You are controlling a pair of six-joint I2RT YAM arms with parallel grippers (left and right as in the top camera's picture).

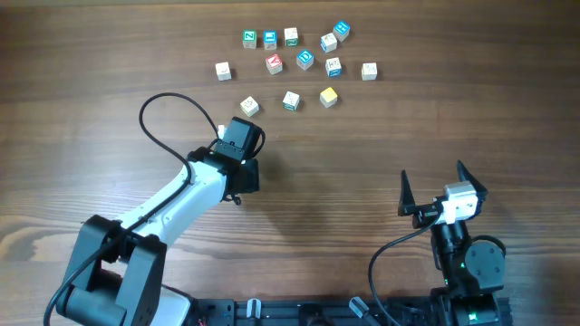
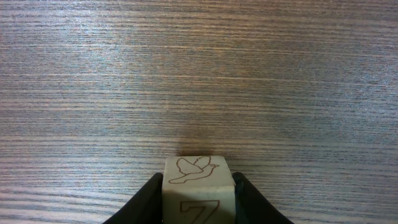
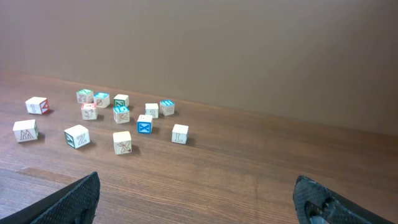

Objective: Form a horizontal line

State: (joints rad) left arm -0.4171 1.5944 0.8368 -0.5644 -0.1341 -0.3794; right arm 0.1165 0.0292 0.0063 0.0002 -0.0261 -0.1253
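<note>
No straight row of touching cubes shows; the letter cubes lie loose at the far side of the table. Among them are a red-lettered cube [image 1: 274, 63], a yellow cube [image 1: 329, 96], a green-edged cube [image 1: 291, 100] and a whitish cube [image 1: 249, 106]. My left gripper [image 1: 237, 136] sits just below the whitish cube. In the left wrist view it [image 2: 198, 198] is shut on a pale cube [image 2: 196, 177] with a bird outline and a "Z". My right gripper [image 1: 439, 188] is open and empty at the near right; its fingers [image 3: 199, 199] frame bare wood.
More loose cubes lie at the back: three near each other [image 1: 270, 39], blue ones [image 1: 305, 60] [image 1: 342, 30], whitish ones [image 1: 223, 70] [image 1: 369, 71]. The cluster also shows in the right wrist view [image 3: 118, 112]. A black cable [image 1: 159, 109] loops left of the left arm.
</note>
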